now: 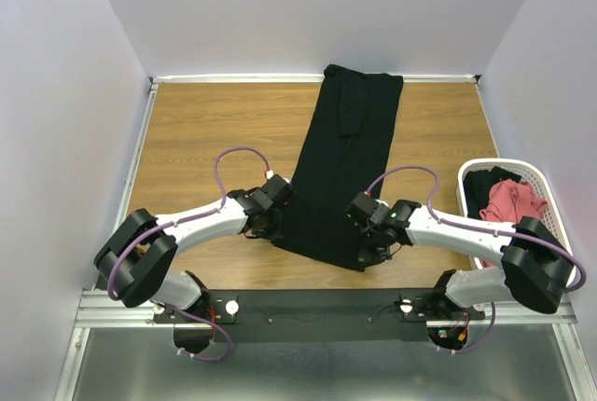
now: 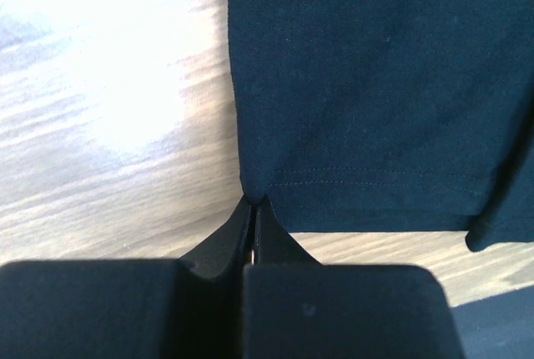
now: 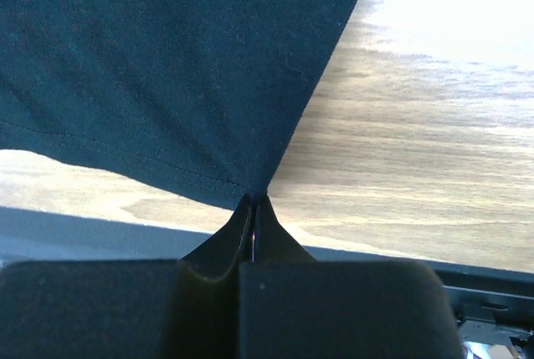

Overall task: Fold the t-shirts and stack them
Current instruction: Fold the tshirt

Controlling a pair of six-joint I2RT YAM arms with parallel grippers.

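1. The large, plain black t-shirt of soft cloth (image 1: 340, 163) lies as a long narrow strip on the light brown wooden table (image 1: 215, 131). It runs from the far edge towards the arms, between the two grippers.
2. The left gripper (image 2: 253, 200) is clenched, its dark fingers pressed together on the near left corner of the black t-shirt. The corner sits right at the fingertips.
3. Seen from the left wrist, the rest of the cloth spreads ahead and to the right of that gripper. The stitched hem runs off to its right, and bare wood lies to its left.
4. The right gripper (image 3: 253, 200) is also clamped, pinching the near right corner of the same shirt at its tips.
5. Ahead of the right gripper the cloth fans out to its left, with the stitched hem slanting away on that side. Bare wood lies to its right.
6. Whether either corner is lifted off the wood cannot be told.
7. Out beyond the right gripper, on its right, stands a white mesh basket (image 1: 508, 164). It holds a crumpled salmon-red t-shirt (image 1: 511, 200) beside some dark cloth (image 1: 480, 186).
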